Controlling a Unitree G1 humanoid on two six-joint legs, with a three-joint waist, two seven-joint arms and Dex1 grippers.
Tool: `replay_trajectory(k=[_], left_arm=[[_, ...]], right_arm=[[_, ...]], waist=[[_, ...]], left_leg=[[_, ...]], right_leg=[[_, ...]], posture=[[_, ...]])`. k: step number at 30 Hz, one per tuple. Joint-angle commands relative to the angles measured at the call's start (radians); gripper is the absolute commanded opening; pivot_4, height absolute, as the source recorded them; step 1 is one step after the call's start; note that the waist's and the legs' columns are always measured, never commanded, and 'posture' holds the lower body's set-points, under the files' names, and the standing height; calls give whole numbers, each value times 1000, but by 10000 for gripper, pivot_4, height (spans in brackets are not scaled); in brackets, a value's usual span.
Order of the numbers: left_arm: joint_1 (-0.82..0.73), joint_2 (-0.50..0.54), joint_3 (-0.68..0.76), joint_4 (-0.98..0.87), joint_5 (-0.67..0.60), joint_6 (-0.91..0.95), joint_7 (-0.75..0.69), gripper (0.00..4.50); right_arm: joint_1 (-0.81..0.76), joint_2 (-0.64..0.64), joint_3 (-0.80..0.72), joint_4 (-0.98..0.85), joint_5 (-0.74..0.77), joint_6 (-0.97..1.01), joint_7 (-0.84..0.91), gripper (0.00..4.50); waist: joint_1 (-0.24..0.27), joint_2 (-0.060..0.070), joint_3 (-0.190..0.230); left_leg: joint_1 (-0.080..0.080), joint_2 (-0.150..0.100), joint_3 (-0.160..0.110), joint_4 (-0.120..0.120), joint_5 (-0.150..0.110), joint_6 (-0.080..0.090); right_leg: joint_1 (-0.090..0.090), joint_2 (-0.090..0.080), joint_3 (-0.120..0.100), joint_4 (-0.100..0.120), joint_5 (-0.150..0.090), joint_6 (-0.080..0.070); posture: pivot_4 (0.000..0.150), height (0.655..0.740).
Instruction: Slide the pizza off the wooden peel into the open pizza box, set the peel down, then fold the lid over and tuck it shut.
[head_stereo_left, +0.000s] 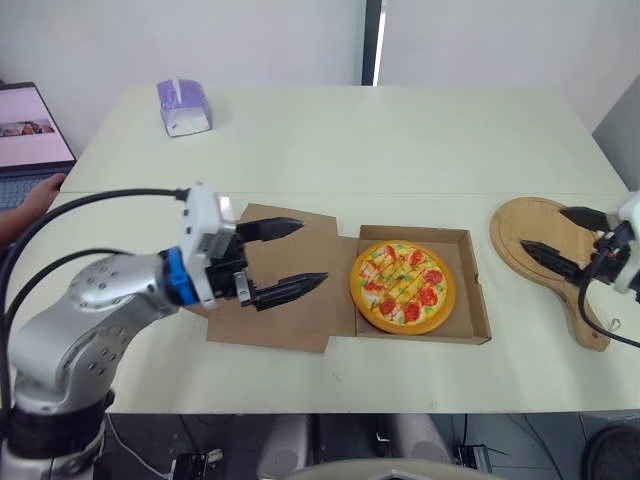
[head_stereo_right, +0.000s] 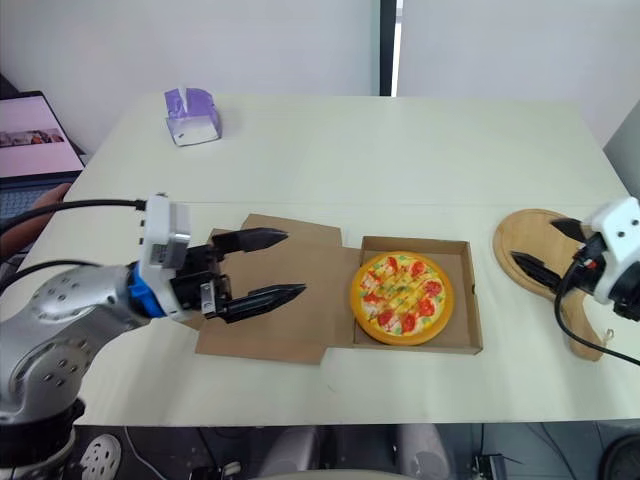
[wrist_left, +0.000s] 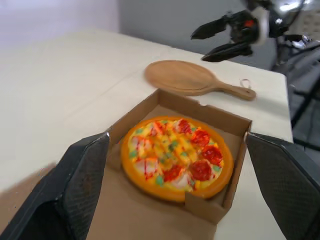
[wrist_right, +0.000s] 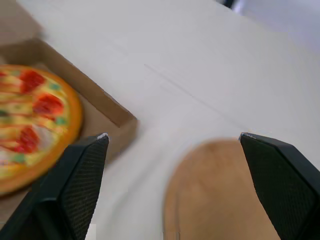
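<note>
On the pale table the pizza lay flat inside the open pizza box, and the wooden peel lay bare on the tabletop well to the box's right, its handle pointing back toward the robot. The first two parts of the task looked done, leaving the lid. The lid lay spread flat on the table on the robot's left side of the tray, joined to it along the tray's left wall. That hinge line ran from the far edge toward the near one, so the flap would have to swing up and over to the right. The left gripper was much the nearer. It hung directly over the lid with its two fingers spread wide and empty, pointing rightward at the pizza; they were well clear of the cardboard. The right gripper was above the peel's round blade, its fingers likewise splayed apart with nothing between them, and it stood clear of the box. A purple tissue pack sat at the far left of the table, well away. Beyond the table's left edge were an open laptop and a person's hand, with a plain white wall behind.
</note>
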Motion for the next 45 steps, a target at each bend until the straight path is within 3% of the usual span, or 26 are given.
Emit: replay_trajectory(k=[1, 11, 21, 29, 37, 40, 45], left_arm=[[129, -27, 133, -66, -107, 36, 102, 45000], [609, -120, 321, -102, -453, 73, 248, 45000], [924, -212, 250, -96, -766, 47, 410, 45000], [762, -319, 74, -5, -857, -98, 742, 45000], [614, -348, -2, 35, -935, -175, 906, 45000], [619, -342, -9, 30, -957, -179, 926, 38947], [647, -342, -14, 5, -969, -192, 938, 23683]], right_arm=[[-88, -20, 64, -2, 12, -60, 64, 44839], [-208, -13, 201, 3, 41, -67, 184, 44839], [-211, -25, 210, -11, 51, -48, 203, 44839], [-218, -34, 206, -23, 58, -29, 207, 44839], [-214, -46, 199, -34, 66, -15, 203, 44839], [-209, -51, 194, -39, 72, -10, 201, 45000], [-202, -56, 188, -44, 77, -4, 195, 45000]], waist=[[9, 0, 0], [24, -1, 0], [31, -1, 0], [33, 0, 0], [36, 0, 0], [35, 0, 0], [35, 0, 0]], left_leg=[[0, 0, 0, 0, 0, 0], [-1, -1, -1, 0, 0, 1], [0, -1, -1, 0, -3, 5], [-1, -1, 0, 0, -3, 5], [-1, -1, 0, 0, -2, 4], [-1, -1, 0, 0, -2, 2], [-1, -1, 0, 0, -2, 3]], right_leg=[[0, -1, 0, -1, 0, 0], [0, -3, -2, -2, 0, -1], [0, -4, -3, -2, -1, -2], [0, -4, -3, -1, -1, -2], [0, -4, -3, -2, -1, -2], [0, -4, -3, -2, -1, -3], [0, -4, -3, -2, -1, -3]], posture=[[1500, 7251], [1500, 7251], [1500, 7251], [1500, 7251], [1500, 7251], [1500, 7251], [1500, 7251]])
